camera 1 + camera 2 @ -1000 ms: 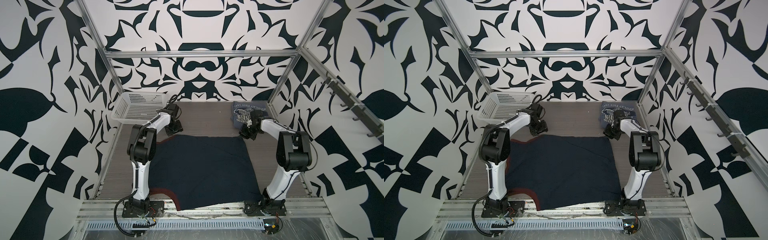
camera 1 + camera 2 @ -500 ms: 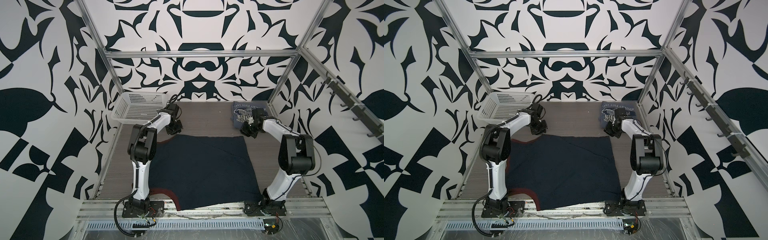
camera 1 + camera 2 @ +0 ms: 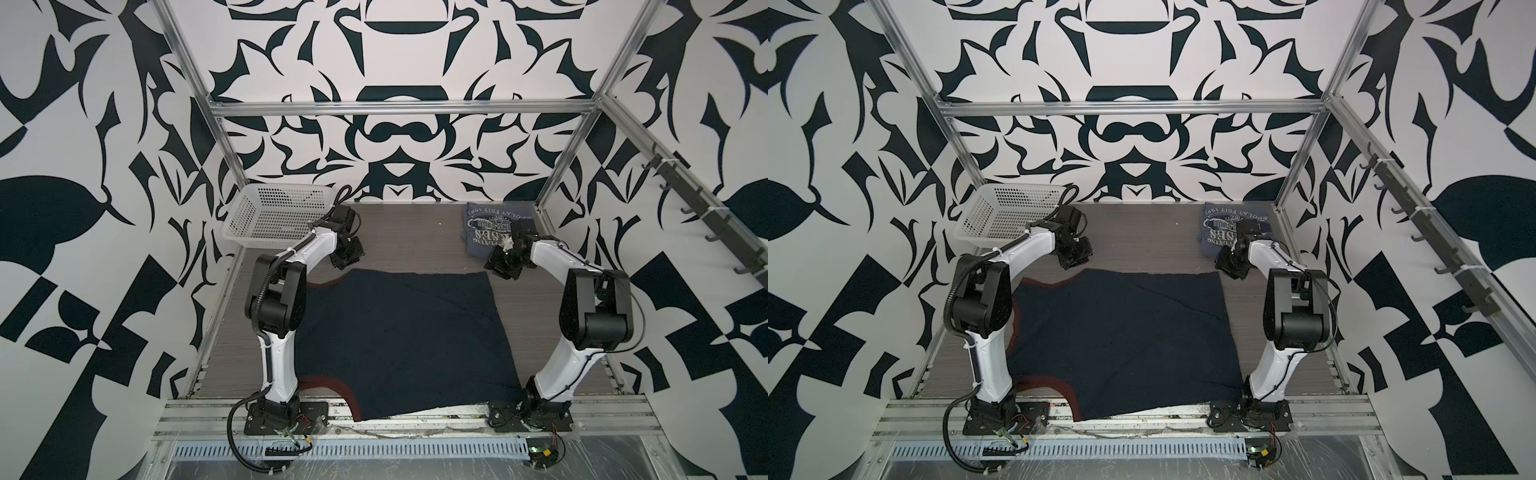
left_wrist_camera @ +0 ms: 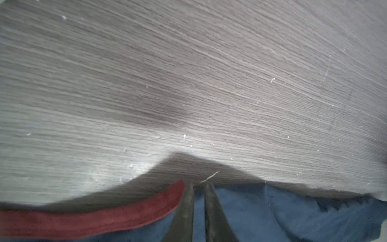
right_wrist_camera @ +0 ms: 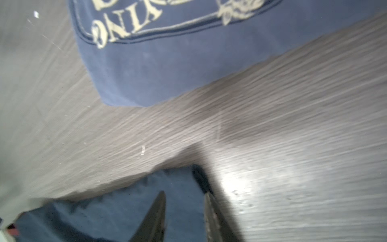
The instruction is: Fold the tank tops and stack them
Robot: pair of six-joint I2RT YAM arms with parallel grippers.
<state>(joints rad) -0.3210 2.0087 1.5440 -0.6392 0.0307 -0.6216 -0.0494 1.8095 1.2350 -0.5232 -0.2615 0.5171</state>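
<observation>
**Navy top**: spread flat and open over the middle of the table. It reaches from the table's far half down to its front edge, which its near hem overlaps. Diagonal creases run across its right half. Red trim shows along the armhole curves on its left side.

**Grey-blue top**: lies folded in the table's far right corner, white print upward. It is apart from the navy top, with a strip of bare table between them. The right arm partly covers it in both top views.

**Basket**: white, perforated, sits tilted at the table's far left corner. No contents can be made out.

**Left gripper**: low over the table's far left part, with its tips at the navy top's far left corner. In the left wrist view the gripper has its jaws nearly together. Only a narrow slit parts the fingers, and navy cloth shows in that slit. The tips sit at the cloth's edge, just beside the end of the red trim. Whether the cloth is actually pinched cannot be told.

**Right gripper**: low over the table's far right part, at the navy top's far right corner. In the right wrist view the gripper has its jaws clearly apart, about a third of the way open. One of the fingers is over navy cloth and the other is at the cloth's edge beside bare table. Nothing is clamped between them. The view is motion-blurred. The grey-blue top's folded corner lies beyond the tips, not touching them.
</observation>
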